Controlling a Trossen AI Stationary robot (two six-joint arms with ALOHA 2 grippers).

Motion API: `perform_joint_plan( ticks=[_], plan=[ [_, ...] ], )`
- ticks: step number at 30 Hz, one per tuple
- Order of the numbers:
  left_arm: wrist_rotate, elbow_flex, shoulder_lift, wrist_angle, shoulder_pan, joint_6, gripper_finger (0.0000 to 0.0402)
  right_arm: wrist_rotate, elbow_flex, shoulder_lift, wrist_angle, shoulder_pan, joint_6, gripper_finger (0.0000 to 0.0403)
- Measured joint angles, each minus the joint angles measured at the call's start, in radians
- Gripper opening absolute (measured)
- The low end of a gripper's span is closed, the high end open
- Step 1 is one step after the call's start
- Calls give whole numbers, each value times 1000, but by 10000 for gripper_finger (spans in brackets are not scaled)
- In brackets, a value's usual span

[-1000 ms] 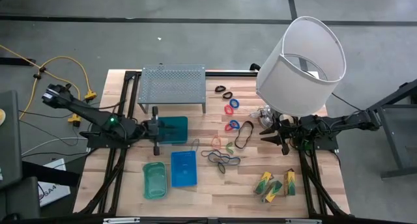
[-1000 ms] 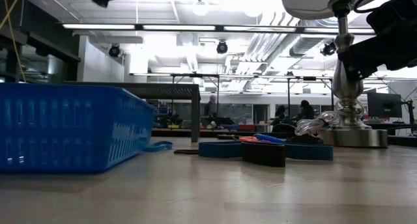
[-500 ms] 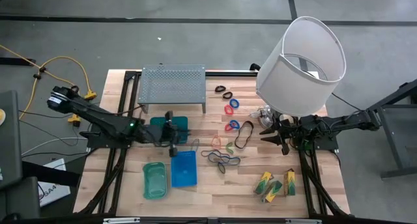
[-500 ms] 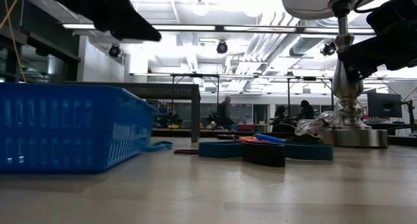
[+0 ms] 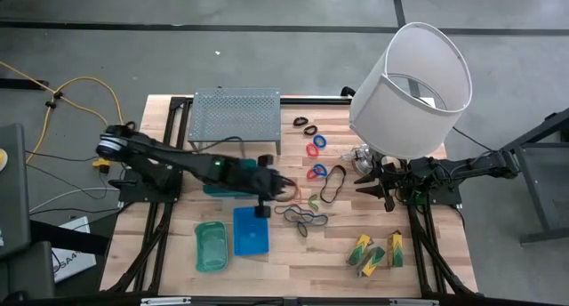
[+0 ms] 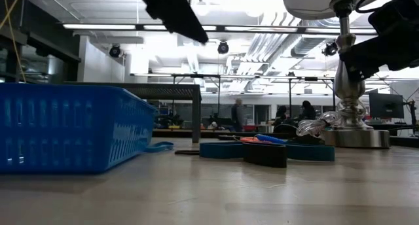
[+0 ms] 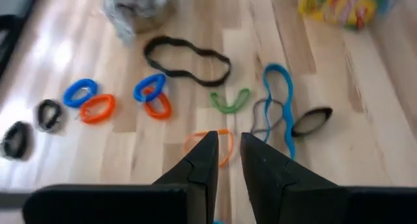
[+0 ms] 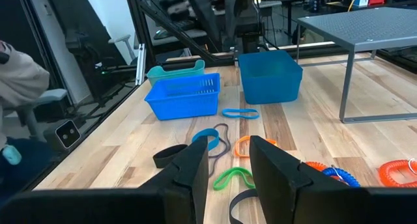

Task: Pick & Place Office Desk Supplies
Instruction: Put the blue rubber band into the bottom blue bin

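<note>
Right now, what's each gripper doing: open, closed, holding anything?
Left gripper: over the orange band, jaws slightly apart, nothing between them.
Right gripper: waiting by the lamp base, jaws apart, holding nothing.

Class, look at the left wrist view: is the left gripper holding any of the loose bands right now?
No: the left gripper hangs with nothing between its narrowly parted fingers, above the orange band lying on the table.

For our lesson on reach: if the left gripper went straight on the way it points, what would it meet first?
Most likely the orange band on the wood, lying just ahead of the left gripper; depth is hard to judge.
</note>
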Motion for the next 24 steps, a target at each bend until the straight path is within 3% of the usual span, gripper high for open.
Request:
perform_joint_plan(
  ticks=[4,10,18,24],
  plan=[
    [54,83,88,-42,0,51,61,0,0,0,1,0,0,101],
    [117,91,123,-54,-1,17,61,0,0,0,2,0,0,101],
    [102,91,124,-60,-1,-36,61,0,0,0,3,0,0,101],
    [123,92,201,-51,15,-75,61,0,0,0,3,0,0,101]
  ],
)
